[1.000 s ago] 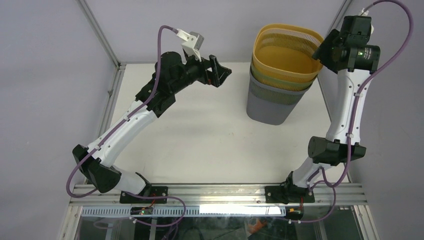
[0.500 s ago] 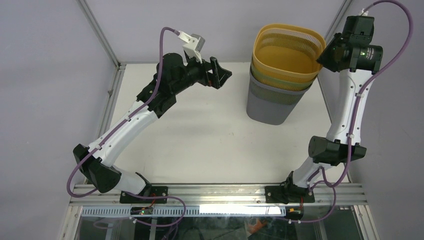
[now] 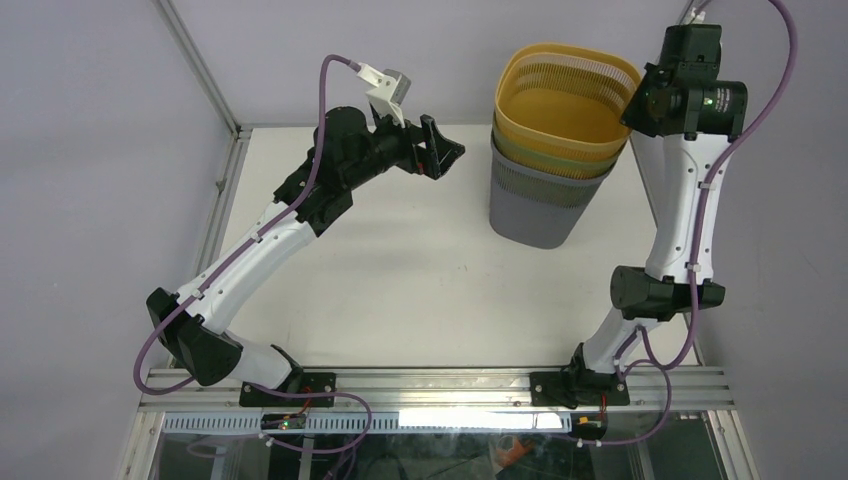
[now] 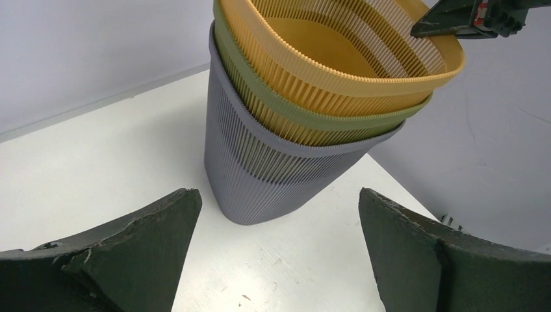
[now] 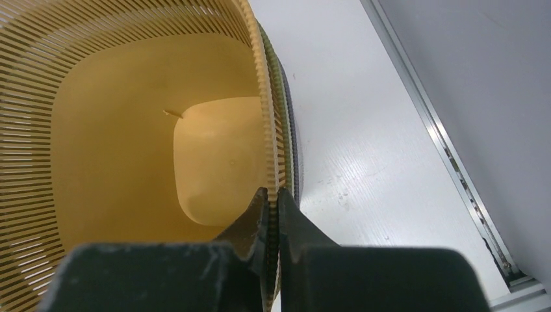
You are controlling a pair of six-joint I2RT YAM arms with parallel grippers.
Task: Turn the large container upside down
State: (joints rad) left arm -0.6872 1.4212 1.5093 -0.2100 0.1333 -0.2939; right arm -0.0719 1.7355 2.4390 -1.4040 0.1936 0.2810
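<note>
Three nested containers, right jaws pinching rim

Bare table lies open between the left gripper and the stacked baskets. The right gripper occupies the stack's right rim, close to the wall.

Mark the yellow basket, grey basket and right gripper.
yellow basket (image 3: 565,105): top external view, inside surface.
grey basket (image 4: 260,182): left wrist view, ribbed side wall.
right gripper (image 5: 271,195): right wrist view, midway between fingertips at the rim.
</note>
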